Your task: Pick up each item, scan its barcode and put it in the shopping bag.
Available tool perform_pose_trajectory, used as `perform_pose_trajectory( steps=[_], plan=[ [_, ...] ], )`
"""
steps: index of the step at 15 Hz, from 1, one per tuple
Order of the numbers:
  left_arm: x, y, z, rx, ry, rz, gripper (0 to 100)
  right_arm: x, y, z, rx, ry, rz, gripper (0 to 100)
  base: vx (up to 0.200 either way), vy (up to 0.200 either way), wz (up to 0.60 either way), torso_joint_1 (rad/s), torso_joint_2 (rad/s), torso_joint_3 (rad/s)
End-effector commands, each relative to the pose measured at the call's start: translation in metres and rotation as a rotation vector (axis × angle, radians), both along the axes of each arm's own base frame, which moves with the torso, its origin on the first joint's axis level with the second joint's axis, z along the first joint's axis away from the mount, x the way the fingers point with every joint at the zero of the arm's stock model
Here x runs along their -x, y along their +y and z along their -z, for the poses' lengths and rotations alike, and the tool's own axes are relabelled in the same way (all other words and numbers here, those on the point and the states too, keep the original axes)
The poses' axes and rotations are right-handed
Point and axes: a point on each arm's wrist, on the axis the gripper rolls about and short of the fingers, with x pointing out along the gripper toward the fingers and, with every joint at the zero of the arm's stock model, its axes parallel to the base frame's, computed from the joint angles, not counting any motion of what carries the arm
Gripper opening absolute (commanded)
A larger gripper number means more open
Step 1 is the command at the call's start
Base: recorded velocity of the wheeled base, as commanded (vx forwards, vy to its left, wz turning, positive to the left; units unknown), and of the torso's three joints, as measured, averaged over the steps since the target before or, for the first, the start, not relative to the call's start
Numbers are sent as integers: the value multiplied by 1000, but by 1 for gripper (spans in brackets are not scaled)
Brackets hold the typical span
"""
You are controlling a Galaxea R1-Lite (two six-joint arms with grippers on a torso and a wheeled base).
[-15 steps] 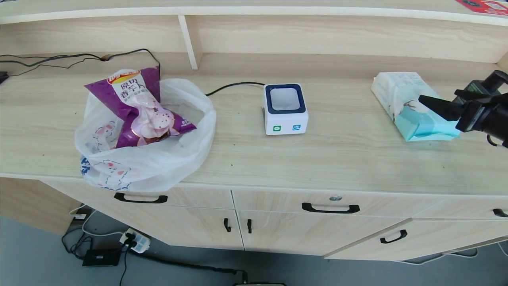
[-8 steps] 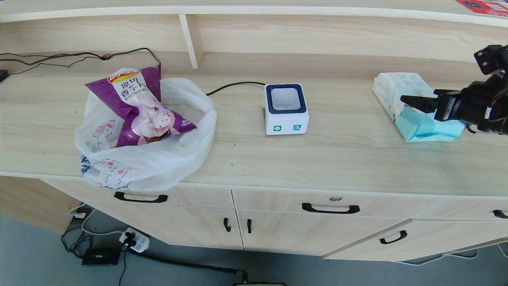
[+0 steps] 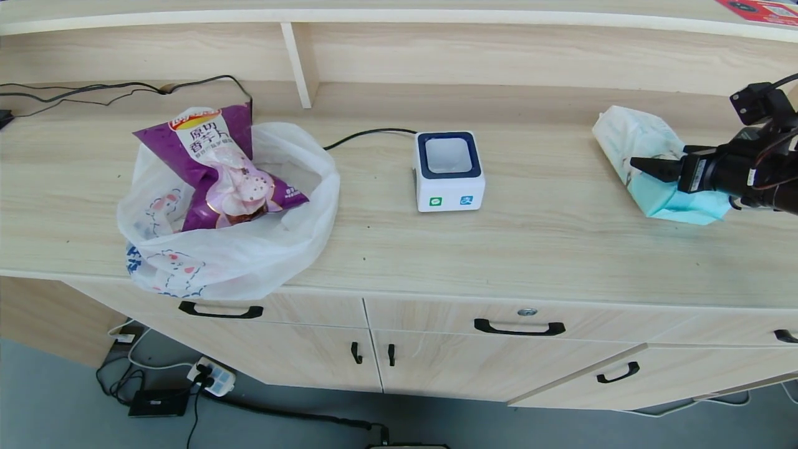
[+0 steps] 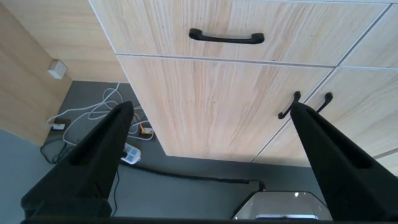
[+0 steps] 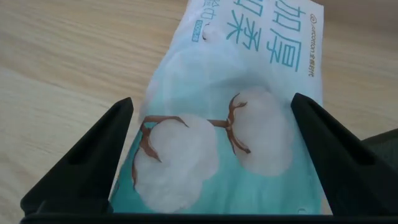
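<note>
As the tissue pack [image 3: 636, 149] near the countertop's [image 3: 536, 237] right edge looks soft and light (film probably slippery), close the right gripper's [image 5: 212, 102] spread fingers gently across its middle.

I see: pack [image 3: 633, 140], teal and white, printed with white cotton bolls on brown stems; chips [image 3: 212, 162], purple; bag [image 3: 249, 262], translucent white with pink-and-blue cartoon print; scanner [image 3: 449, 187], white, navy-framed; counter [image 3: 561, 249], pale wood grain.

Teal tissue pack [image 3: 633, 137] (cotton-flower print) lies tilted on the right; purple chip bag [image 3: 212, 168] stands inside the open white shopping bag [image 3: 249, 255].
</note>
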Motion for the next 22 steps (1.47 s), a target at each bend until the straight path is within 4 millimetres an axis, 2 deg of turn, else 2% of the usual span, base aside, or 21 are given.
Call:
perform_pose_trajectory(
  steps=[1,3,8,15,16,19,20,22],
  plan=[
    [0,0,0,0,0,-1,100,-1,-3,-4,4,-13,8,100,0,0,0,0,0,0],
    [0,0,0,0,0,-1,100,5,-2,-15,11,-33,11,100,0,0,0,0,0,0],
    [0,0,0,-3,-2,1,100,9,1,4,80,36,-27,100,0,0,0,0,0,0],
    [0,0,0,-17,-4,2,100,2,6,14,66,71,-39,100,0,0,0,0,0,0],
    [0,0,0,-17,-4,2,100,3,13,15,11,101,-51,100,0,0,0,0,0,0],
    [0,0,0,-17,-4,2,100,2,14,11,-19,89,-47,100,0,0,0,0,0,0],
    [0,0,0,-17,-4,2,100,2,15,9,-17,83,-48,0,0,0,0,0,0,0],
    [0,0,0,-17,-4,2,100,1,16,8,-19,78,-49,0,0,0,0,0,0,0]
  ],
)
